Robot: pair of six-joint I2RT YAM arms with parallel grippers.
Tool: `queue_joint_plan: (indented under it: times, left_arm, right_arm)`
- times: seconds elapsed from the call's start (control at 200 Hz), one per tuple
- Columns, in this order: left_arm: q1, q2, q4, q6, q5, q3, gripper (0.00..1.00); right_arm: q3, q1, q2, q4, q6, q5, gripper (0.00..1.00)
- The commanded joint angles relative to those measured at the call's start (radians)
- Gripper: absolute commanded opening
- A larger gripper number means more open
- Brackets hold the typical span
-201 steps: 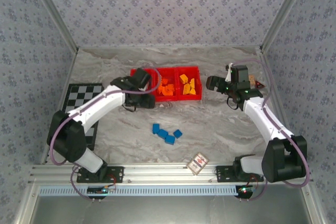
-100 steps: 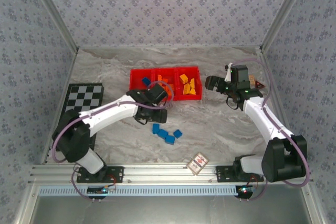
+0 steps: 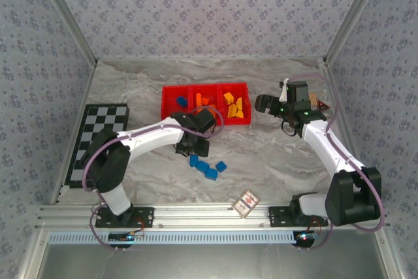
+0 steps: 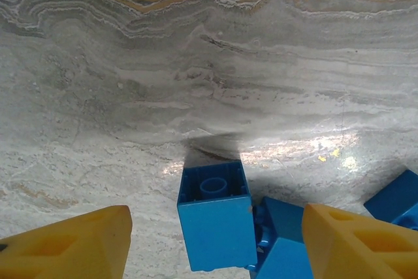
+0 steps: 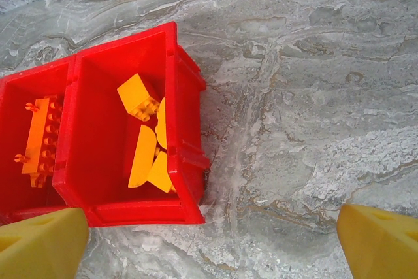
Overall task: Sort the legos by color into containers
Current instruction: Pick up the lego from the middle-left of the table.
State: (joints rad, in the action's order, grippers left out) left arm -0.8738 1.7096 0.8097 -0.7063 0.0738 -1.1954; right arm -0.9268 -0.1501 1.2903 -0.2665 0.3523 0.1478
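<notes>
A blue brick point(image 4: 215, 220) stands on the marble between the yellow fingers point(image 4: 72, 243) of my left gripper point(image 4: 215, 249). Those jaws are open, with a gap on each side of the brick. More blue bricks point(image 4: 281, 240) lie just to its right. From above, my left gripper point(image 3: 189, 145) hovers over the loose blue bricks point(image 3: 206, 166) in front of the red tray point(image 3: 166, 89). One blue brick point(image 3: 181, 101) lies in the tray's left compartment, orange ones point(image 3: 202, 101) in the middle, yellow ones point(image 3: 235, 106) on the right. My right gripper point(image 3: 264, 104) hangs open beside the tray's right end point(image 5: 186, 155), holding nothing.
A checkerboard point(image 3: 98, 138) lies at the left edge of the table. A small red-and-white card point(image 3: 246, 204) sits near the front rail. Patterned walls close in the sides and back. Bare marble stretches right of the tray.
My left arm swung from over the tray's left compartment forward and down to the loose blue bricks, and its jaws narrowed a little. The right arm has not moved.
</notes>
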Motion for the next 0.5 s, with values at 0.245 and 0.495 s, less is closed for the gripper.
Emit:
queue_joint_plan:
  times: [0.245,0.495]
  left_arm:
    - [-0.014,0.023,0.003,-0.033,-0.046,0.032,0.67]
    - [-0.015,0.033,-0.003,-0.03,-0.049,0.045,0.63]
  right_arm:
    - [-0.036,-0.002,0.026,-0.032,0.023,0.028,1.0]
    - [-0.039,-0.002,0.026,-0.038,0.023,0.029,1.0]
